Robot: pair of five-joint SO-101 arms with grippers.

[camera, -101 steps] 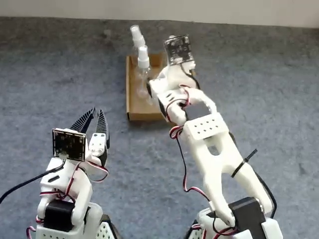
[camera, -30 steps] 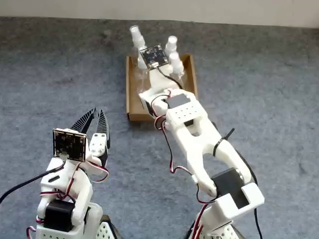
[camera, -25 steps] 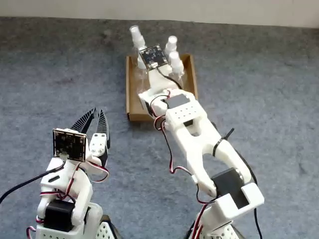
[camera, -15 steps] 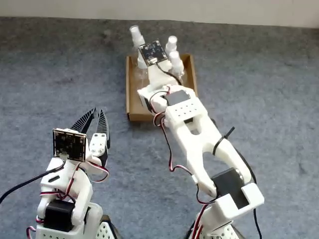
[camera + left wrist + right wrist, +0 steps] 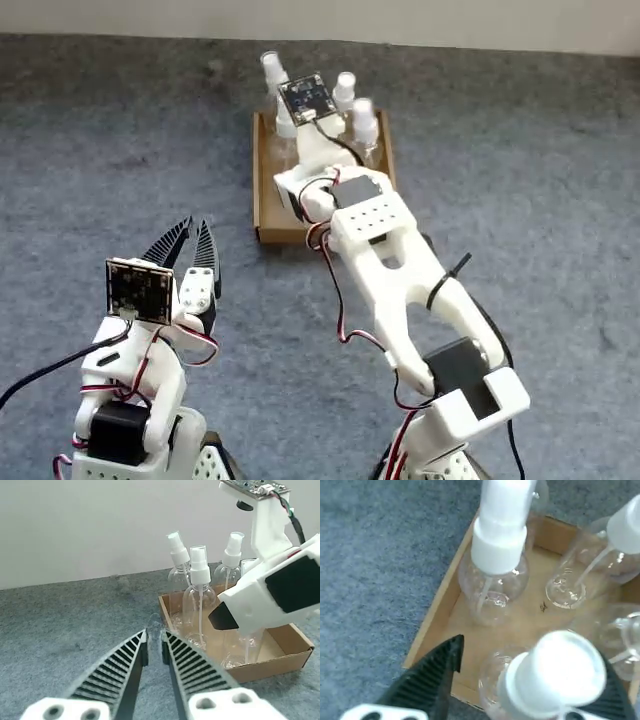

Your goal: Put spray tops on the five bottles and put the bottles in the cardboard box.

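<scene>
The cardboard box (image 5: 262, 195) lies at the far middle of the table with several clear bottles standing in it, each with a white spray top (image 5: 272, 70). My right arm (image 5: 362, 215) reaches over the box. My right gripper (image 5: 535, 665) is open, its jaws on either side of one capped bottle (image 5: 555, 680), with cardboard showing between one finger (image 5: 437, 672) and the glass. Another capped bottle (image 5: 496, 550) stands just beyond. My left gripper (image 5: 196, 225) sits near the front left, holds nothing, and has only a narrow slit between its fingers (image 5: 125, 665).
Grey carpet covers the table on all sides of the box (image 5: 280, 655). A pale wall runs behind the far edge. In the left wrist view, the right arm's white body (image 5: 280, 590) hides part of the bottles.
The right arm swung from the box's right side to over its middle. In the last second its wrist shifted slightly farther and a bottle at the right nudged over. The left arm stayed still.
</scene>
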